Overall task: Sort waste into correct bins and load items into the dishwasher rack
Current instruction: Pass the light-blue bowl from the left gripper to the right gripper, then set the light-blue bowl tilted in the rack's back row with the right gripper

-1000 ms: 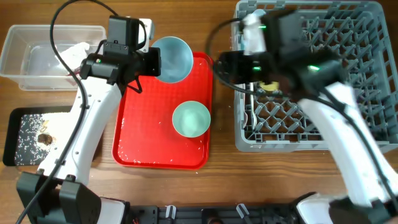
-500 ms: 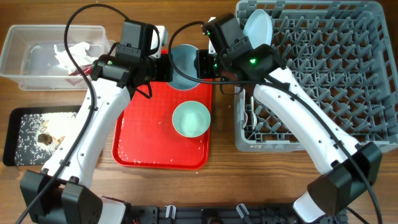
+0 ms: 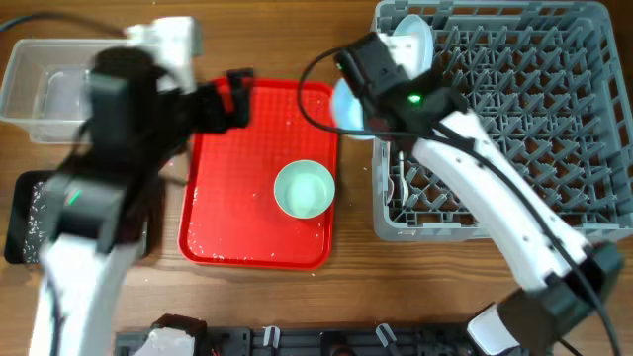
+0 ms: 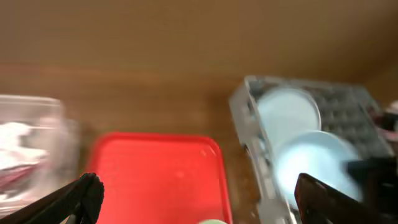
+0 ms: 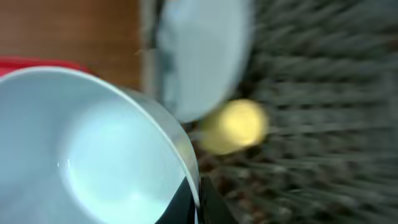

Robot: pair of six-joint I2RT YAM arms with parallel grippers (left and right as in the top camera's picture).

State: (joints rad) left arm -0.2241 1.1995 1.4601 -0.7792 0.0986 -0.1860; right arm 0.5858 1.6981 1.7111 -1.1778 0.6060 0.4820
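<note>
My right gripper (image 5: 198, 204) is shut on the rim of the small pale blue bowl (image 5: 81, 155), which it holds over the gap between the red tray and the dishwasher rack (image 3: 495, 119). From overhead the bowl (image 3: 346, 104) hangs by the rack's left wall. A pale blue plate (image 3: 413, 44) stands upright in the rack, with a yellow cup (image 5: 233, 127) beside it. The mint green bowl (image 3: 304, 189) sits on the red tray (image 3: 227, 227). My left gripper (image 4: 199, 208) is open and holds nothing, above the tray's far left part. White napkin (image 4: 22, 140) lies in the clear tub.
The clear tub (image 3: 40, 89) stands at the far left, and the black tray (image 3: 25, 213) with crumbs lies in front of it, partly hidden by my blurred left arm. Cutlery lies in the rack's left front part (image 3: 401, 183).
The left gripper let go of the blue bowl, opened and swung back to the left. The right gripper shut on the bowl's rim and carried it right, toward the rack.
</note>
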